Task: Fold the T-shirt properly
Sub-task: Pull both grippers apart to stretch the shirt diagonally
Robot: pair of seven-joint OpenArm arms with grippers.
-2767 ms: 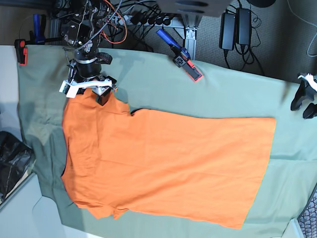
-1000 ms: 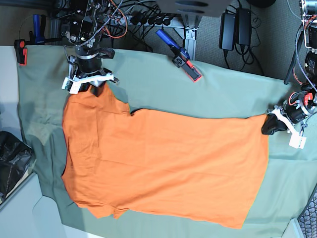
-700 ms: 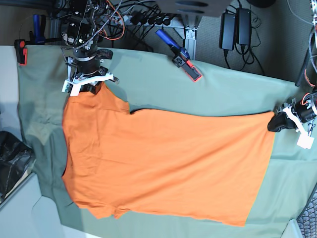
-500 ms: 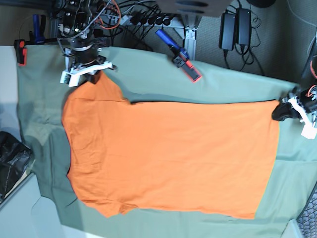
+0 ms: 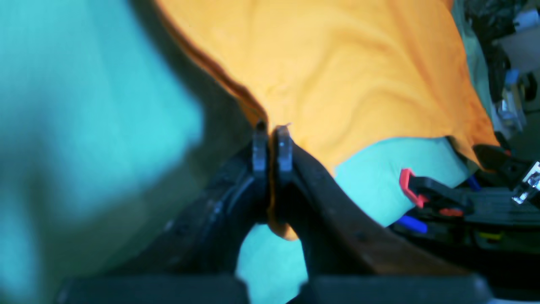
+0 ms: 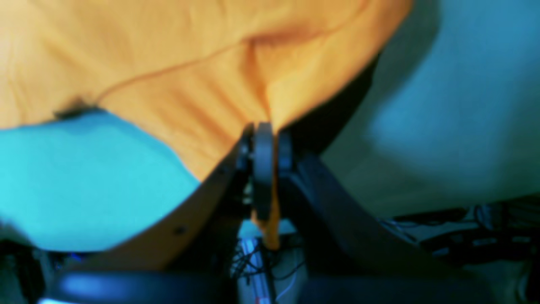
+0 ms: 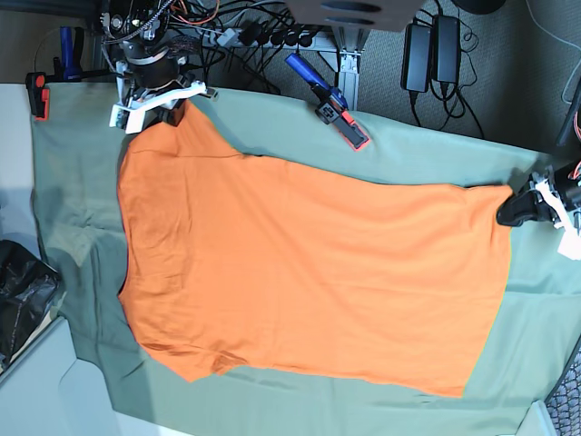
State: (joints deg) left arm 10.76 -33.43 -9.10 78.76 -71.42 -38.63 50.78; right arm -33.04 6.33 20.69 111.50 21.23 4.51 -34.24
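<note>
Base view: the orange T-shirt [image 7: 309, 282] lies spread, unfolded, on the worktop's green sheet [image 7: 427, 159]. Left end effector [image 7: 519, 209] and right end effector [image 7: 162, 107] each pinch a far-edge corner; every fold remains.

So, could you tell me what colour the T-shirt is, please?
Plain bright orange, no print; the T-shirt shows best in the base view.

Both arms at opposite ends of the base view. Right gripper [image 7: 168, 102] sits at the far left corner, wrist pointing down, fingers [image 6: 263, 169] pressed together with orange cloth pinched between them. Left gripper [image 7: 516, 211] is at the right edge, arm mostly out of frame, fingers [image 5: 283, 147] clamped together on a corner of cloth. Left wrist looks tilted about halfway to level, though only its tip shows.
</note>
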